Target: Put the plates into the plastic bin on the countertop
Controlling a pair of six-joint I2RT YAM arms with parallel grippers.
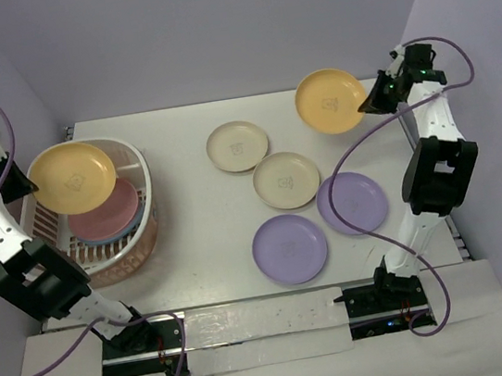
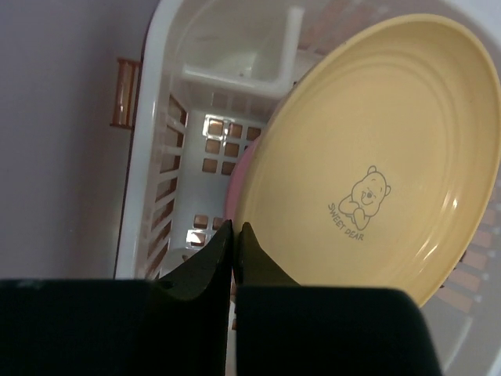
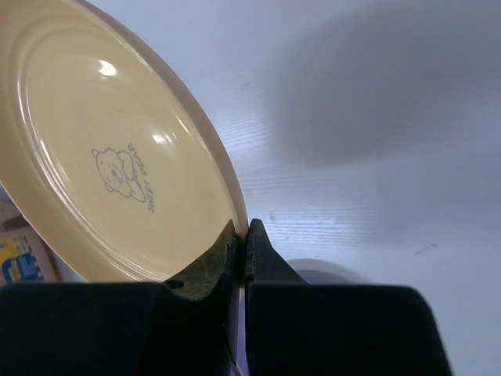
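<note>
My left gripper (image 1: 28, 185) is shut on the rim of a yellow-orange plate (image 1: 72, 178) and holds it above the white and pink plastic bin (image 1: 142, 180); the left wrist view shows the same gripper (image 2: 235, 229), plate (image 2: 368, 157) and bin (image 2: 149, 157). A pink plate (image 1: 110, 212) lies in the bin on top of others. My right gripper (image 1: 371, 99) is shut on the rim of a second yellow-orange plate (image 1: 329, 100), lifted at the far right; it also shows in the right wrist view (image 3: 117, 149). Two cream plates (image 1: 238, 146) (image 1: 285, 180) and two lilac plates (image 1: 352, 203) (image 1: 289, 248) lie on the countertop (image 1: 200, 223).
Lilac-grey walls close the left, back and right sides. A small orange part of the bin sticks out by the wall. The arm bases stand at the near edge.
</note>
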